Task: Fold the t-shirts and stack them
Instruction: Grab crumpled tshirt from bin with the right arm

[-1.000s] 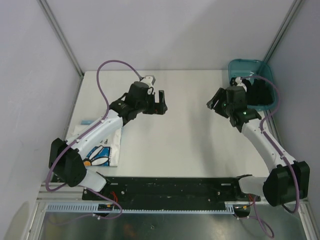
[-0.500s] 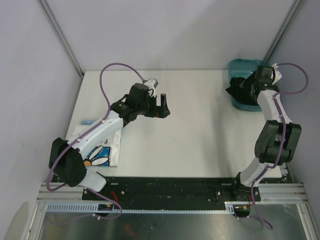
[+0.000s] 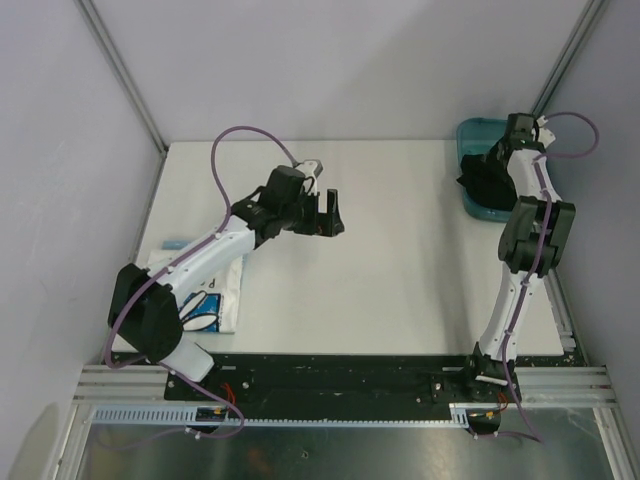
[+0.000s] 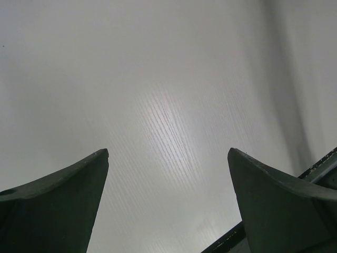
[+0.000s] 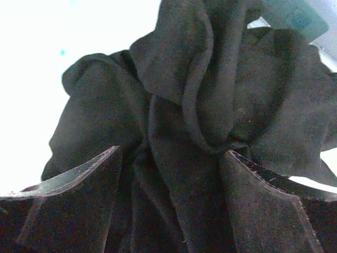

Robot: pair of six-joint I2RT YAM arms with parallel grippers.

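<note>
The left fingers [image 3: 336, 212] hang over the middle of the bench [image 3: 400, 270]. They are spread wide apart and hold nothing. In the left wrist view, mostly bare white bench surface shows in the gap between them.

The white t-shirt [image 3: 215, 300], with its blue daisy print, lies flat on the bench. It is well behind the left fingers and off to their left, back toward the left arm's base. The arm crosses over part of it.

The right fingers [image 5: 263, 211] reach to the teal bin [image 3: 480, 130] at the far right corner of the bench. From above they are hard to pick out against the dark cloth. In the right wrist view they stand apart, about as wide as the left pair.

The black t-shirt [image 5: 200, 105] is bunched in a crumpled heap straight ahead of the right fingers and fills the gap between them. A thick rolled fold runs down the middle of that gap. Whether the inner faces of the fingers press on the cloth cannot be told. A sliver of the bin's teal rim shows beyond the cloth, ahead and to the right of the fingers.

From above, the black cloth covers the bin wall on the side facing the left fingers and lies well apart from them. The two t-shirts lie at opposite sides of the bench, not stacked.
</note>
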